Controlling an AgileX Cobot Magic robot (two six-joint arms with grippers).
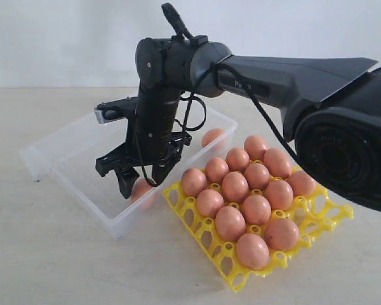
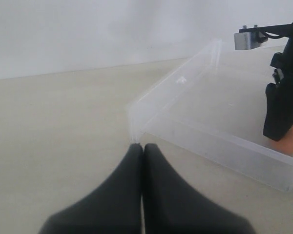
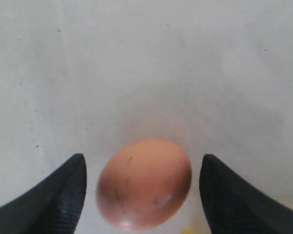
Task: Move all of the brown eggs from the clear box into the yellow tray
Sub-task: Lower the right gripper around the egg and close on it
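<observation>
Your right gripper [image 1: 140, 178] hangs low inside the clear box [image 1: 62, 159], partly open and holding nothing. In the right wrist view, one brown egg [image 3: 144, 184] lies on the box floor between the two fingers [image 3: 63, 195], with a gap on either side. The line-up looks good, so this is the moment to come down and close. Lower until the pads sit level with the widest part of the egg, not its crown, or it is likely to squirt out. Close slowly and evenly so neither finger nudges the egg along the smooth floor first, and stop at first firm contact, because the shell will not forgive a hard squeeze. Lift straight up and clear the box wall before you swing toward the yellow tray [image 1: 333, 213], where empty cups show along the edge farthest from the box. A second egg [image 1: 213, 136] waits by the far wall. Your left gripper [image 2: 142, 151] is closed on nothing, parked above the table just outside a corner of the box; leave it there.
</observation>
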